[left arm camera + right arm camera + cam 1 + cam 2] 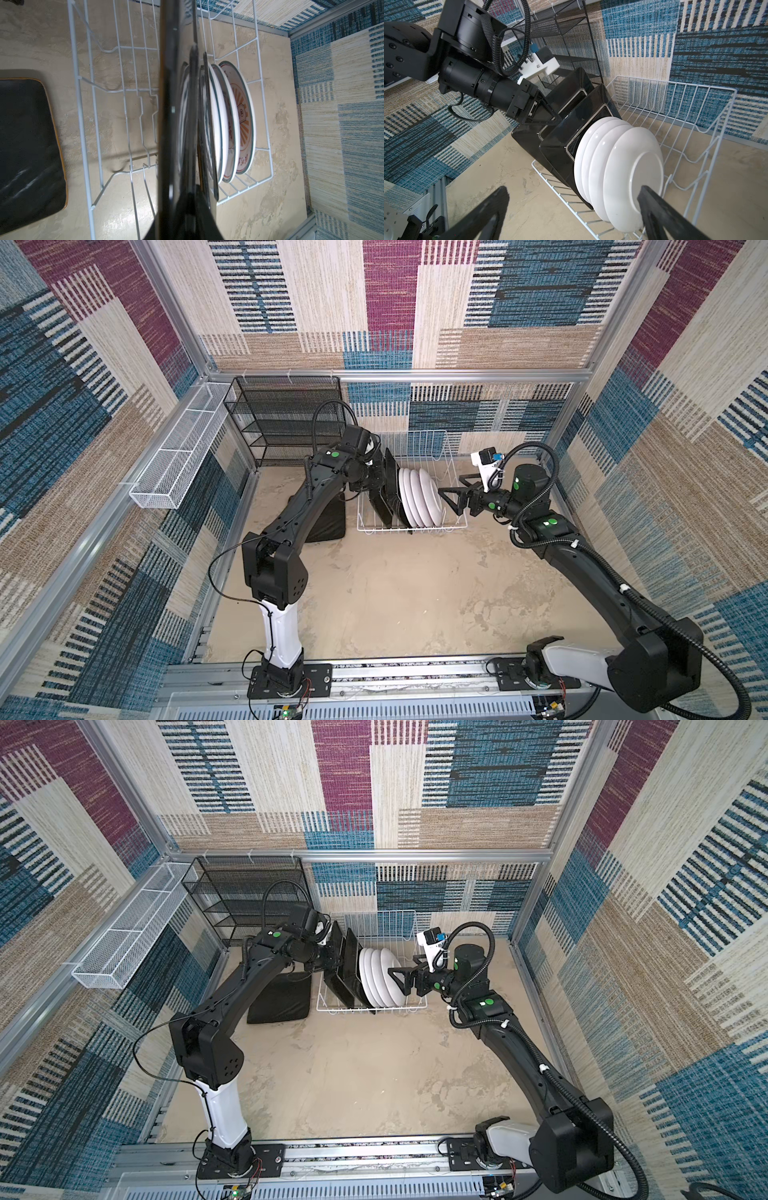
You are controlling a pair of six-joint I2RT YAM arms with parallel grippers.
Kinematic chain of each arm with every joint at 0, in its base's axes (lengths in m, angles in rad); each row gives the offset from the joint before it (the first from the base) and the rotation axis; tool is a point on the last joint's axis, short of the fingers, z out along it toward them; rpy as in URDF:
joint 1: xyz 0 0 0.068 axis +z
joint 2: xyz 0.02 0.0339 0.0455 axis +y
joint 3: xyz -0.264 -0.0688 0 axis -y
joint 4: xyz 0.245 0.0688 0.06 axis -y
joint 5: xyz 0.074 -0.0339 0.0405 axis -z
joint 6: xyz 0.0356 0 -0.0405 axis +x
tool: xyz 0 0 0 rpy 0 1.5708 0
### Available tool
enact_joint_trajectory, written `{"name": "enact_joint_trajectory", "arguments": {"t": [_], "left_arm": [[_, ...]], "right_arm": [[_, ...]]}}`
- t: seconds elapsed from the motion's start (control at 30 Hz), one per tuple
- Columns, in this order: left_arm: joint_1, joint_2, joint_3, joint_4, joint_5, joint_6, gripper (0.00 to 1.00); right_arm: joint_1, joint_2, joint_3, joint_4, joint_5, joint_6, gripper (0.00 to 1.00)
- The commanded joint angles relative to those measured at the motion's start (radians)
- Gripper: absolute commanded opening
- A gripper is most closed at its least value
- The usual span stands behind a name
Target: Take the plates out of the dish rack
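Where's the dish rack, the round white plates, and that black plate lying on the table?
dish rack (415, 443): a top view, its back wall.
round white plates (633, 166): right wrist view, back of the nearest one.
black plate on the table (282, 998): a top view, its middle.

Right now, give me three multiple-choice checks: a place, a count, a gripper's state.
1. Where does the square plate outside the dish rack lie?
A. on the table beside it
B. on the black shelf
C. in the white basket
2. How many round white plates stand in the rack?
A. two
B. four
C. six
3. The right gripper is:
A. shut on a plate
B. shut, empty
C. open
Answers:
1 A: it lies flat on the table, left of the rack in both top views.
2 B: four rims show in the right wrist view.
3 C: its fingers stand wide apart.
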Motion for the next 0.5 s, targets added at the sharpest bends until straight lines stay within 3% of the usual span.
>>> {"name": "enact_joint_trajectory", "arguments": {"t": [0.0, 0.47], "left_arm": [[0.006, -0.03, 0.023, 0.073, -0.036, 0.038, 0.0], [0.009, -0.1, 0.005, 0.086, -0.044, 0.041, 0.0]], "right_arm": [[0.0, -0.002, 0.002, 0.031, -0.006, 0.006, 0.99], [0.001, 0.002, 0.005, 0.043, -0.019, 0.008, 0.99]]}}
